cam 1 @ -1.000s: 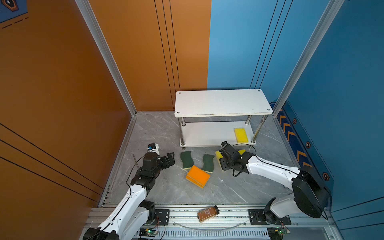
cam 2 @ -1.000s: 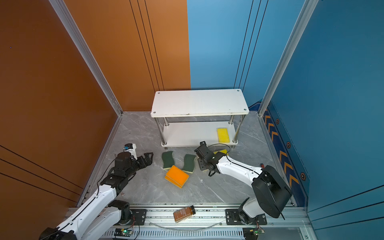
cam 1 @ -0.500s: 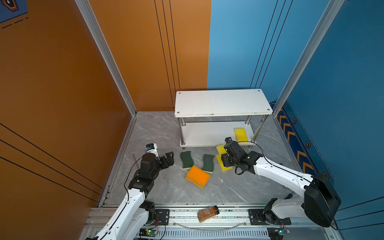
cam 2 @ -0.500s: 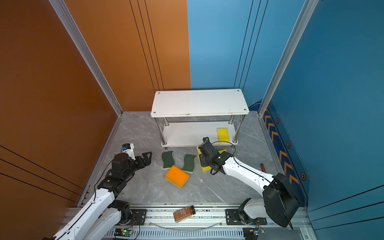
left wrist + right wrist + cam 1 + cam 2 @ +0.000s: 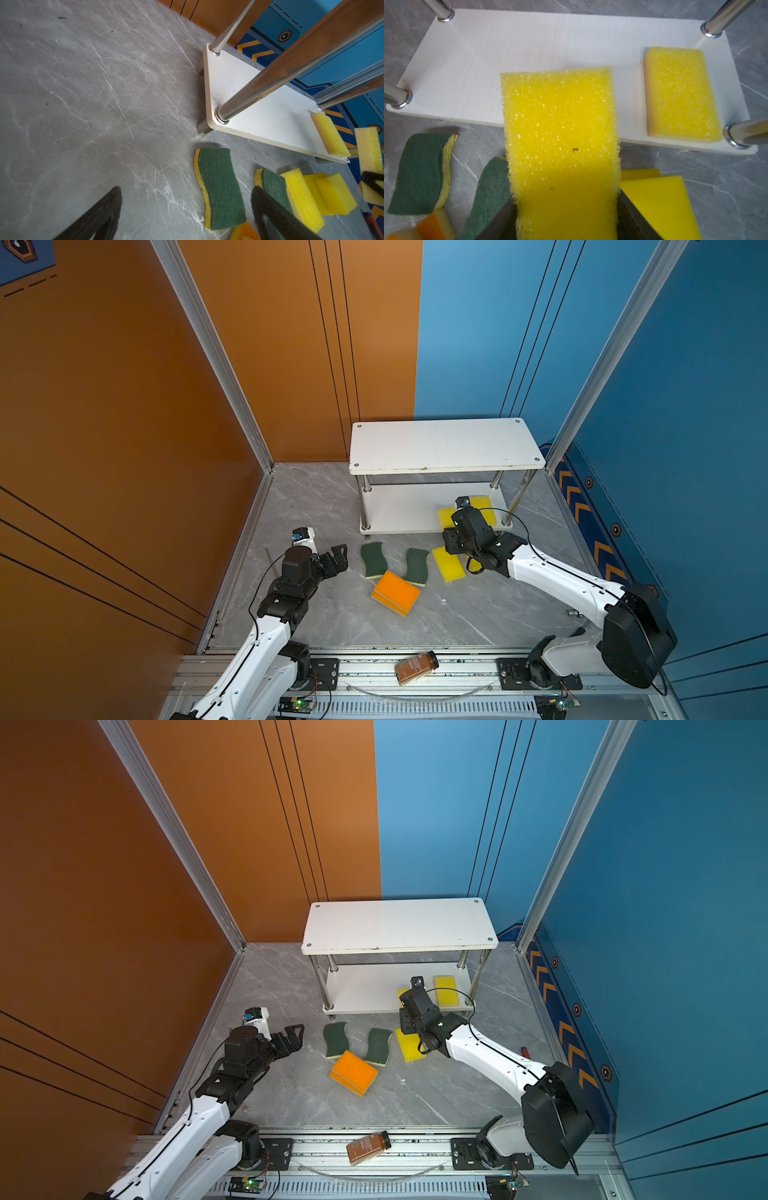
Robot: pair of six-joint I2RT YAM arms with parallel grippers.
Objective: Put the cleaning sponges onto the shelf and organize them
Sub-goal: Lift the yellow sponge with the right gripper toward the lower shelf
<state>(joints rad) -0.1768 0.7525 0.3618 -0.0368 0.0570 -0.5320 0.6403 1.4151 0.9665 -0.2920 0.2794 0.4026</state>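
Bottle (image 5: 417, 668) label unreadable (too small) — orange sponge (image 5: 431, 227) cut off by right wrist view's edge.

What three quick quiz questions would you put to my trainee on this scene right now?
1. True or false: the right pincer grips a yellow sponge.
2. How many sponges lie unheld on the shelf's lower board? A none, B one, C three.
3. Fill in: the left pincer is ____ (open or shut).
Key: 1 true; 2 B; 3 open.
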